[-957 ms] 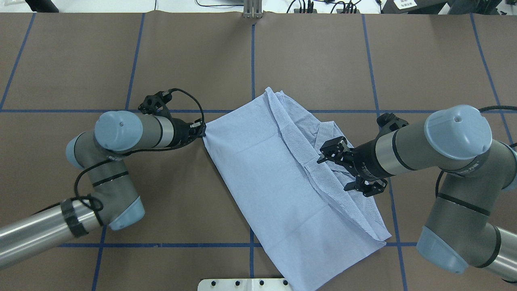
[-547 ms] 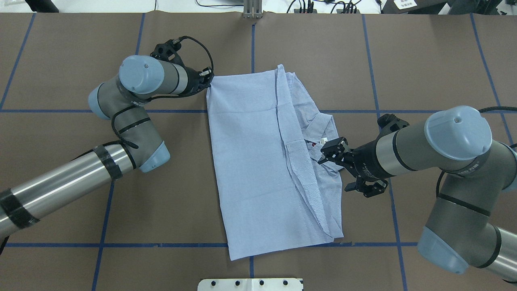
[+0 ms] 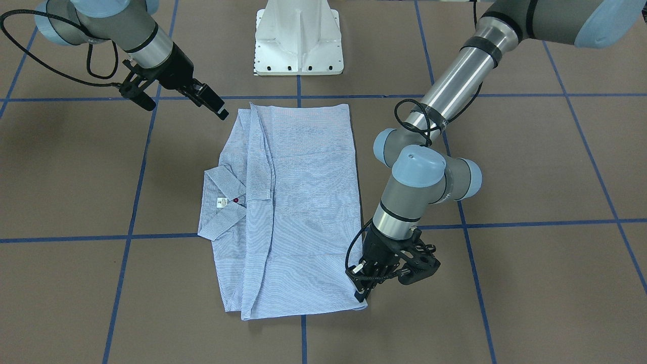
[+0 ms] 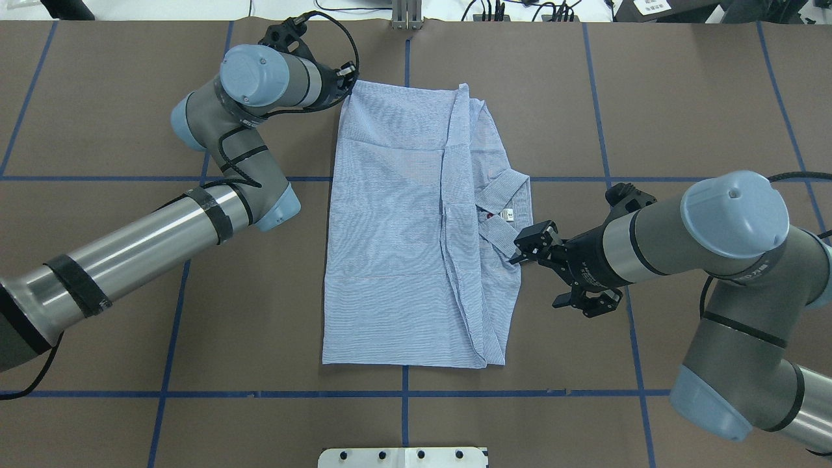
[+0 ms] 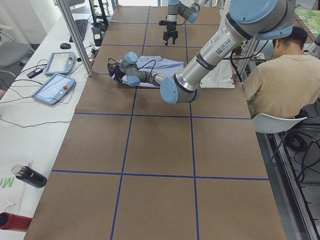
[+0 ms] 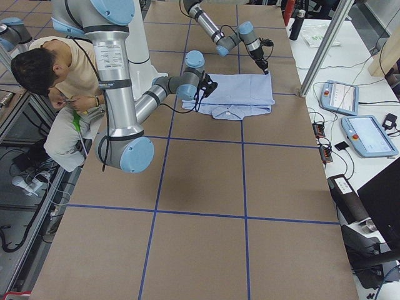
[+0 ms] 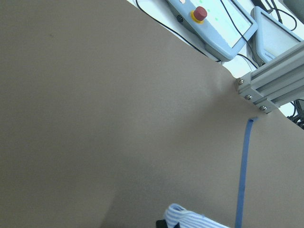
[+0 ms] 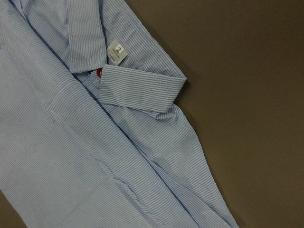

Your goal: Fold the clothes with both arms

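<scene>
The striped light blue shirt (image 4: 403, 227) lies flat in a long rectangle on the brown table, its folded layers along its right side. Its collar (image 4: 504, 201) with a white neck tag (image 8: 117, 51) and red button (image 8: 99, 72) points right. My left gripper (image 4: 348, 81) is low at the shirt's far left corner and shut on it; the front-facing view shows this gripper (image 3: 361, 296) on the hem corner. A bit of striped cloth (image 7: 190, 221) shows in the left wrist view. My right gripper (image 4: 538, 276) hangs open beside the collar, holding nothing.
The white pedestal base (image 3: 298, 40) stands at the robot's edge. An aluminium post (image 4: 406, 16) rises at the far edge, with teach pendants (image 6: 365, 134) beyond it. A seated person (image 5: 280, 75) is behind the robot. Blue tape lines cross the table.
My left gripper has pulled the shirt's corner toward the far edge, swinging the shirt from a slant to square with the table. The right gripper has stayed open, nearly still.
</scene>
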